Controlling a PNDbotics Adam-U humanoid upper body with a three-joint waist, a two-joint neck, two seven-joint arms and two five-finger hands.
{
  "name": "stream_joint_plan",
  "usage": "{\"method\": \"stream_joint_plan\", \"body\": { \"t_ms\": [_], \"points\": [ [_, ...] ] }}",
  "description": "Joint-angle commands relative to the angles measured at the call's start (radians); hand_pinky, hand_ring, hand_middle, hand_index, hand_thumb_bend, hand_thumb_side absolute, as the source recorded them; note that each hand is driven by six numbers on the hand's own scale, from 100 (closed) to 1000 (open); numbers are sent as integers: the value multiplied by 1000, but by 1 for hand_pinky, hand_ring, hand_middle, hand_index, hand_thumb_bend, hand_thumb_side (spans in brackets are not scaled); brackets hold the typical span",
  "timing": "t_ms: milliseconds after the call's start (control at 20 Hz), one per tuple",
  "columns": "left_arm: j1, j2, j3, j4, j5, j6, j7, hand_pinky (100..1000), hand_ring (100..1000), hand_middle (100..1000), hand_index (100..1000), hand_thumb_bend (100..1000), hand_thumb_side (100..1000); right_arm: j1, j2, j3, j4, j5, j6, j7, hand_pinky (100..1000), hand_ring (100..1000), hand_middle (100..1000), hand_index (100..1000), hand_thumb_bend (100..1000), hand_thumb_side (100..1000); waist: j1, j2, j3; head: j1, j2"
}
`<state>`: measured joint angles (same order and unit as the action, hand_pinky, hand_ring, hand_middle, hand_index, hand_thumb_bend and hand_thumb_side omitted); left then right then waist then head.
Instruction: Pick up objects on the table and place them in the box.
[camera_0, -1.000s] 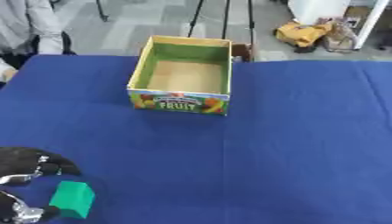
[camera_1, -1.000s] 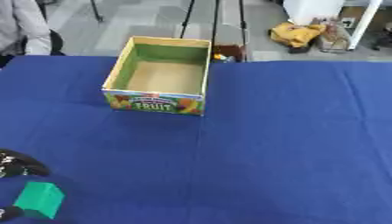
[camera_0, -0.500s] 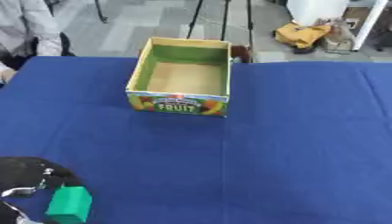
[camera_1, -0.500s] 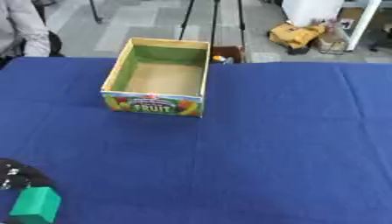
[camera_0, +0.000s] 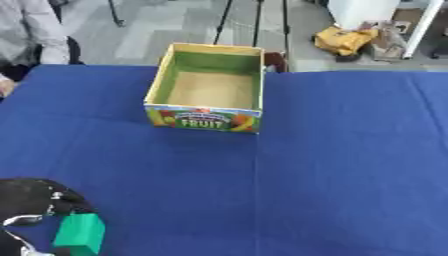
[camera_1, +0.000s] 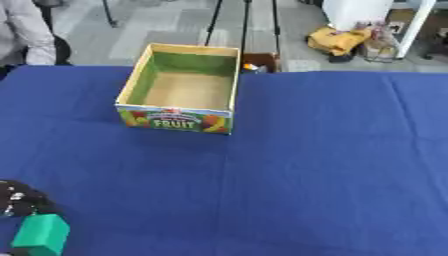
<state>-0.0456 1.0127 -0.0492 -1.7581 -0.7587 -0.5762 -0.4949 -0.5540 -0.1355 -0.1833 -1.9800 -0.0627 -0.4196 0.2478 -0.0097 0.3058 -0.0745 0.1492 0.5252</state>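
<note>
An open cardboard box (camera_0: 209, 121) with a fruit print on its front and a green inside stands on the blue table (camera_0: 332, 165), at the far middle. Nothing lies in it. At the lower left corner my black left hand (camera_0: 33, 201) has its fingers wide open at a green block (camera_0: 80, 233), which rests on the cloth. Part of the hand is cut off by the view's edge. My right hand shows in neither view.
A person in a grey sleeve (camera_0: 39, 31) sits at the far left edge of the table. Beyond the table's far edge are stand legs (camera_0: 226, 20) and a yellow bundle (camera_0: 347, 40) on the floor.
My left hand and the green block have moved slightly toward the lower left corner. The box has not moved.
</note>
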Motion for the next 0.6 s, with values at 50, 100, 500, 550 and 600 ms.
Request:
{"method": "stream_joint_plan", "body": {
  "t_ms": [50,100,500,550,600],
  "points": [
    [4,13,-14,-3,-22,4,23,771,837,782,920,296,1000,-12,-10,-5,-20,-7,0,-4,871,919,483,844,100,672,0,-11,0,5,-12],
    [4,12,-15,-3,-27,7,30,766,831,779,920,308,1000,-12,-10,-5,-20,-7,0,-4,871,919,483,844,100,670,0,-11,0,6,-12],
    [7,4,-23,-5,-77,28,103,700,745,696,849,310,1000,-12,-10,-9,-20,-6,0,-7,871,919,482,844,100,669,-2,-9,0,6,-14],
    [8,3,-23,-5,-82,32,115,691,735,686,842,304,996,-12,-10,-10,-20,-5,0,-7,871,919,482,845,100,669,-2,-8,0,6,-14],
    [8,2,-23,-5,-87,37,129,674,712,664,826,291,968,-12,-10,-10,-20,-5,0,-7,872,920,482,845,100,668,-2,-8,0,6,-14]
  ]
}}
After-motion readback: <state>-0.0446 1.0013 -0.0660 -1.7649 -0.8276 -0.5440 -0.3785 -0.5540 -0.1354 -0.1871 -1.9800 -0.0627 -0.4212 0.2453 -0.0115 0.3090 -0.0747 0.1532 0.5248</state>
